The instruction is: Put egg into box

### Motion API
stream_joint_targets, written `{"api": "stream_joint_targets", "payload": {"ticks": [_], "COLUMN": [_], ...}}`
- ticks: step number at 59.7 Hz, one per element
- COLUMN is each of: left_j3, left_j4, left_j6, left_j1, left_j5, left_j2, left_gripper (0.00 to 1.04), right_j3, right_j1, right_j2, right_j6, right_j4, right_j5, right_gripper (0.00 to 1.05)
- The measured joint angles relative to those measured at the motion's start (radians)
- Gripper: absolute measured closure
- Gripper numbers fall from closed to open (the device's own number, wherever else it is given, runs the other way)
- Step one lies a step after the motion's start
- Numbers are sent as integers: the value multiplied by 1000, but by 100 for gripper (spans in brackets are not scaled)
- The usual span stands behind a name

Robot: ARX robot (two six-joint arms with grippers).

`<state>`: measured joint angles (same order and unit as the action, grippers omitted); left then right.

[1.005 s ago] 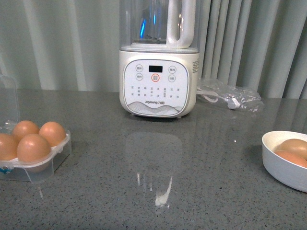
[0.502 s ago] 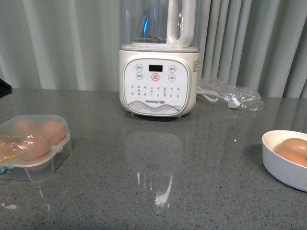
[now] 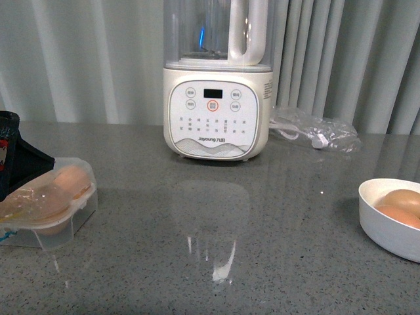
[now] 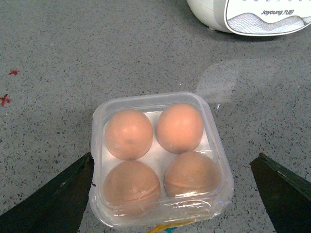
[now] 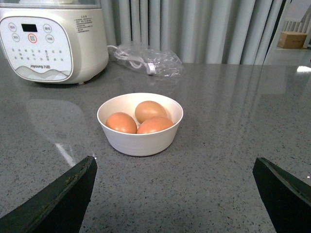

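Box [image 4: 160, 160]: clear plastic carton, near left on grey counter [image 3: 216, 230], lid down over four brown eggs, one per cup; blue-yellow label scrap at near edge. Same carton at far left of front view, partly behind left arm's dark body.

Egg [image 4: 181, 127]: one of the four under the lid, indistinguishable from neighbours; all cups filled, no vacancy visible.

Left gripper [image 4: 172, 194]: hovering above the carton, jaws spread wide to either side of it, touching nothing, grasping nothing.

Right gripper [image 5: 172, 194]: above the counter on the right, jaws likewise spread, empty, aimed toward white bowl [image 5: 140, 141].

White bowl: right side of counter, well apart from carton; three more brown eggs [image 5: 146, 120] inside.

Soy-milk machine [image 3: 216, 105]: cream body with control panel, far centre; bagged cable [image 3: 315, 134] to its right, in front of grey curtain.

Status, as judged: carton full and lidded; filling apparently complete.

Hazards, as judged: lid possibly resting, not latched, so any nudge from the left jaws likely to spring it or slide the light carton on the smooth counter. Downward press on the lid: cracked shells. Bowl eggs round and loose, likely to roll under an off-centre pinch.
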<state>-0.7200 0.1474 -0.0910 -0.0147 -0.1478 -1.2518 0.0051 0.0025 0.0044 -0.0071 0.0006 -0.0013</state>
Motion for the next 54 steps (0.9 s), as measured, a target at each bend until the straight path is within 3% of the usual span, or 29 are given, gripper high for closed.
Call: {"api": "stream_joint_targets", "payload": {"ticks": [22, 50, 54], "left_j3": [44, 230, 286], "left_j4": [-21, -183, -76], "left_j6": [-117, -283, -230], "left_j1": [47, 344, 379], "left_j5": [69, -118, -186], "left_j2": [211, 523, 547], "left_gripper": [7, 7, 14], "right_j3": [0, 0, 0], "right_j1": [0, 0, 0], "right_j2": [0, 0, 0], "right_j6": [0, 0, 0], "right_j4": [0, 0, 0], "right_j5": [0, 0, 0], "right_gripper": [7, 7, 7]}}
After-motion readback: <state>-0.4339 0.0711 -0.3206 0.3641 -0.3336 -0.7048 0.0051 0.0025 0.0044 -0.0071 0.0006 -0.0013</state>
